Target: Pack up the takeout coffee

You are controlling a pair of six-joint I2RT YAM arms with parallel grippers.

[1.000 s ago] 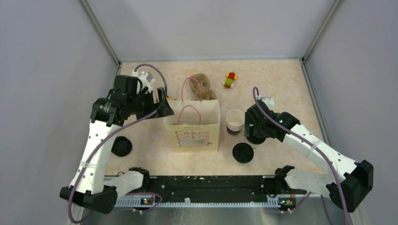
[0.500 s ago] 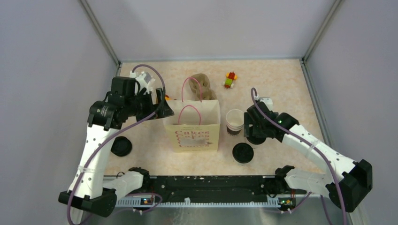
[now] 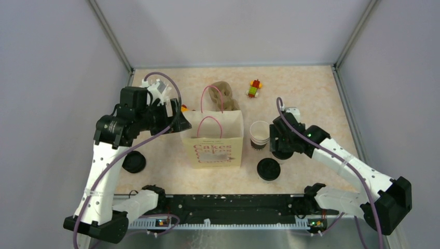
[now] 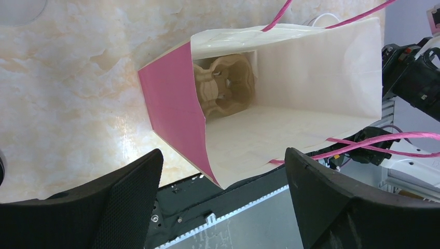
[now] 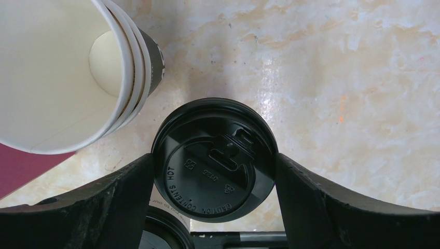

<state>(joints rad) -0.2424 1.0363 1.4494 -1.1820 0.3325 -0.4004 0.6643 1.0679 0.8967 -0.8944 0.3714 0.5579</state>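
Observation:
A takeout coffee cup with a black lid (image 5: 210,181) stands between my right gripper's (image 5: 214,160) fingers, and both fingers (image 5: 124,197) touch the lid's rim. In the top view that gripper (image 3: 283,149) covers this cup. A second black-lidded cup (image 3: 268,169) stands just in front of it. A stack of open white cups (image 5: 57,78) stands beside the paper bag (image 3: 211,140). My left gripper (image 4: 223,155) hangs open above the bag's left end, holding nothing. A brown pulp tray (image 4: 224,85) lies inside the bag (image 4: 290,104).
A black lid (image 3: 134,162) lies at the front left beside the left arm. A small red and yellow toy (image 3: 254,88) sits at the back. The bag's pink handles (image 3: 211,101) stand up above it. The black base rail (image 3: 228,205) runs along the near edge.
My right gripper's jaws have narrowed onto the lidded cup. The left arm has drawn slightly to the left, its jaws still wide.

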